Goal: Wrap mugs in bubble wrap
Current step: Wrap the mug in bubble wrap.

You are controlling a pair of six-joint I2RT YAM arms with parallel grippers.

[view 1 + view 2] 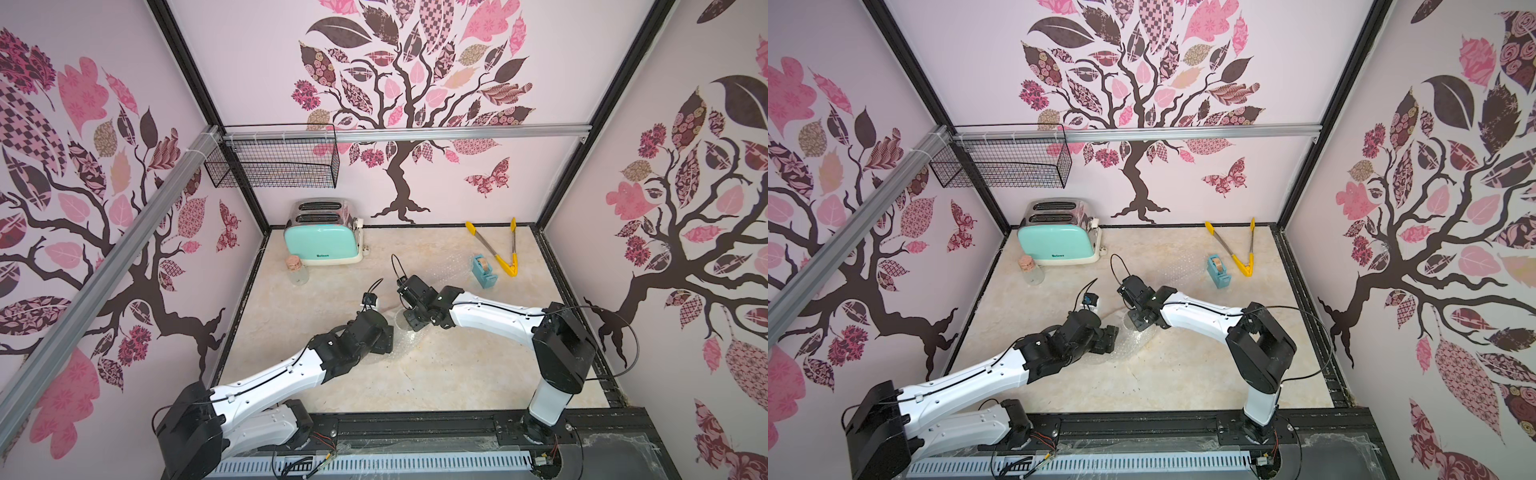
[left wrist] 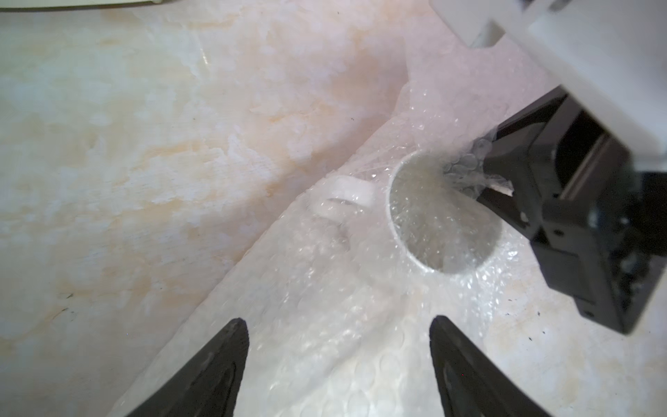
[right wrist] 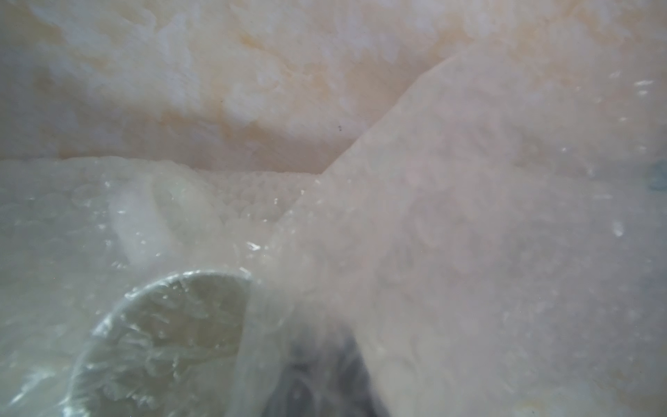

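**Wrap pinched at mug rim: slip and tip risk**

My right gripper (image 2: 483, 173) is closed on a bunched fold of the bubble wrap (image 2: 325, 307) at the rim of the mug (image 2: 433, 224), which sits mid-table, swathed in the sheet. My left gripper (image 2: 335, 325) hangs wide and empty over the wrap beside it. Risks: the slick film may slide from this thin pinch and spring open, and a sideways pull could drag or tip the unsteadied mug.

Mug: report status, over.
Left gripper open above bubble wrap. Right gripper shut on bubble wrap at rim of mug. Wrapping unfinished. Nothing in the way.
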